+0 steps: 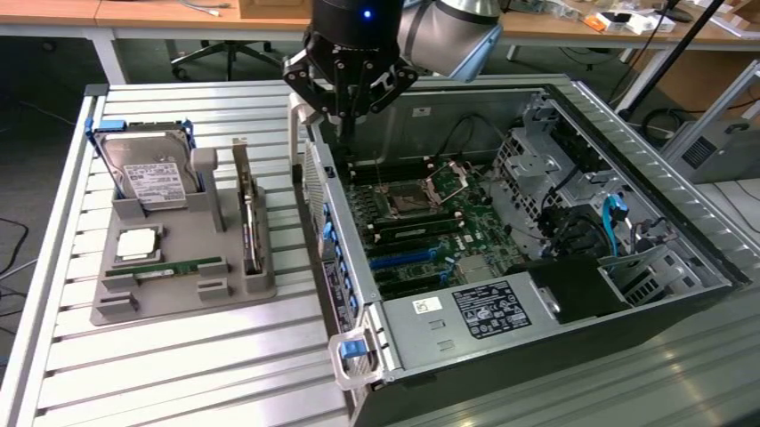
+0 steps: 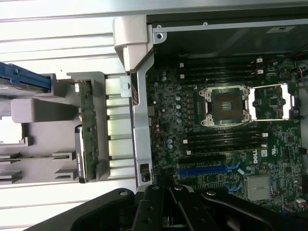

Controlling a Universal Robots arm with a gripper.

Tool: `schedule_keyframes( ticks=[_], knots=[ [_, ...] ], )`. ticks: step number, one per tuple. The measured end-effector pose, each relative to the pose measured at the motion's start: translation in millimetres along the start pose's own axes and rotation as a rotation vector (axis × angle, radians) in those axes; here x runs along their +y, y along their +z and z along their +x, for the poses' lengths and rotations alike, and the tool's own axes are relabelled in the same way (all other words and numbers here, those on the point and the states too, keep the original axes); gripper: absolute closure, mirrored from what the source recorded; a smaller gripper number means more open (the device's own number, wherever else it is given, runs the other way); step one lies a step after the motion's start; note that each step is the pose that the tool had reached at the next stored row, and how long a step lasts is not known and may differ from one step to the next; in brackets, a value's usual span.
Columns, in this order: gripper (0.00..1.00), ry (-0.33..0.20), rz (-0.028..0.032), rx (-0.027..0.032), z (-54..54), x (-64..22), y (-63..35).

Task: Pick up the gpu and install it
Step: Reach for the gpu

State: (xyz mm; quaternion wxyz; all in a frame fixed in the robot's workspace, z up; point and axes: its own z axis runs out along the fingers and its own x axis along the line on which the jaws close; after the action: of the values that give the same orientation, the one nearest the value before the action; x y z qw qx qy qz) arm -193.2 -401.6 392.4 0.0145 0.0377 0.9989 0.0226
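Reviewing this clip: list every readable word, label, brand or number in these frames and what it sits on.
"DELL", seemingly, in white print on the green motherboard.
Black label on the silver power supply box: print too small to read.
White label on the boxy silver hard drive: too small to read.

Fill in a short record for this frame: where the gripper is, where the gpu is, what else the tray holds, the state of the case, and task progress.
gripper: gripper above the computer case, at the wall nearest the tray, apart from the gpu
gpu: gpu standing on edge in a slot of the gray tray
tray: on the slatted table, to the exterior view's left of the case
also on tray: hard drive, processor chip, memory stick
case: open, motherboard exposed
progress: gpu not yet picked up or installed
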Motion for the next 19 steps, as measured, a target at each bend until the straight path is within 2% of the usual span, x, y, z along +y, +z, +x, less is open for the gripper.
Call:
schedule_keyframes(
  ticks=[19],
  knots=[
    [0.89, 0.000, 0.0008, -0.0001, 4.7, -1.2, 0.1]
  ],
)
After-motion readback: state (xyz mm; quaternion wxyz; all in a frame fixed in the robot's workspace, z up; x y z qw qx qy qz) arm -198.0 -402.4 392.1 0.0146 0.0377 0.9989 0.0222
